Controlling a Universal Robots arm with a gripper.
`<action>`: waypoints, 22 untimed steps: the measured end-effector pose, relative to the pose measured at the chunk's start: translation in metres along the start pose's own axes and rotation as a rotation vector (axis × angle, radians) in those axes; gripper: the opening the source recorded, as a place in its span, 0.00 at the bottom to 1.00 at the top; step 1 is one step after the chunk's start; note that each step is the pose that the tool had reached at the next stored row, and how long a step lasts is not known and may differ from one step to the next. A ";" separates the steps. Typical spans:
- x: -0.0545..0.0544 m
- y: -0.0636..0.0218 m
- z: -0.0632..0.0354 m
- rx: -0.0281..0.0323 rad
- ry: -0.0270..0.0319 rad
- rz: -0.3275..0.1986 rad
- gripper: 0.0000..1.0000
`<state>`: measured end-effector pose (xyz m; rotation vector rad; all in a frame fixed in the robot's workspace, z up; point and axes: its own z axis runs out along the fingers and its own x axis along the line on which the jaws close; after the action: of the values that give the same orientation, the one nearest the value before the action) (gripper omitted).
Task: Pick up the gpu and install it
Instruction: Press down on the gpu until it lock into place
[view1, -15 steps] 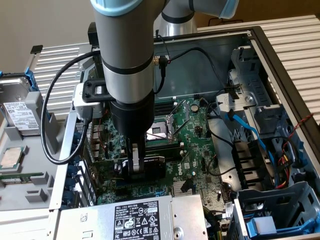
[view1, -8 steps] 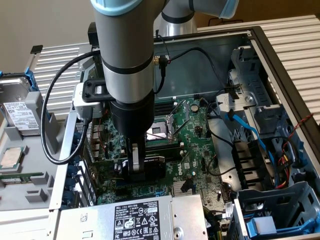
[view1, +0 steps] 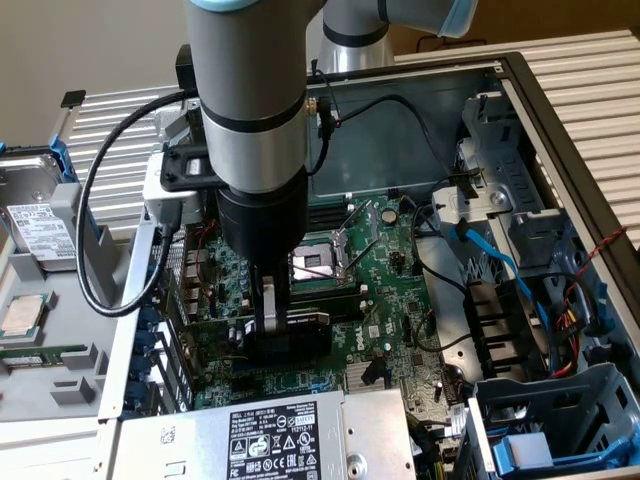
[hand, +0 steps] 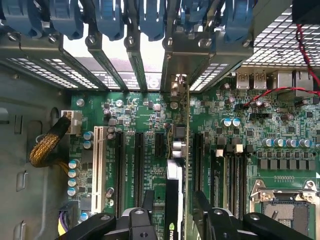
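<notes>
While the gripper (hand: 172, 212) stood with its fingers (hand: 148, 200) spread on either side of the gpu (hand: 173, 195), that card stood edge-up in a motherboard (view1: 390, 300) slot at lower centre of the exterior frame, bracket toward the case's rear slots.

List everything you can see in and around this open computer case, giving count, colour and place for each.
motherboard: one, green, lying in the open case
gpu: one, green board with black cooler, standing in a motherboard slot
processor socket: one, silver, mid-motherboard
power supply: one, grey with white label, exterior view's near edge
hard drive: one, silver, exterior view's left
cable: one, blue, exterior view's right
arm: one, grey, above the motherboard
pincer: one, black, open, fingers either side of the gpu
</notes>
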<state>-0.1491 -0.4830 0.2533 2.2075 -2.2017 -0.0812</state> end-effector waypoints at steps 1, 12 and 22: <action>0.000 0.0002 -0.0037 0.0001 -0.0001 0.000 0.44; -0.001 0.0013 -0.0247 0.0001 -0.0002 0.000 0.44; -0.001 0.0013 -0.0248 0.0000 -0.0001 0.000 0.44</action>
<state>-0.1490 -0.4830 0.2781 2.2076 -2.2017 -0.0813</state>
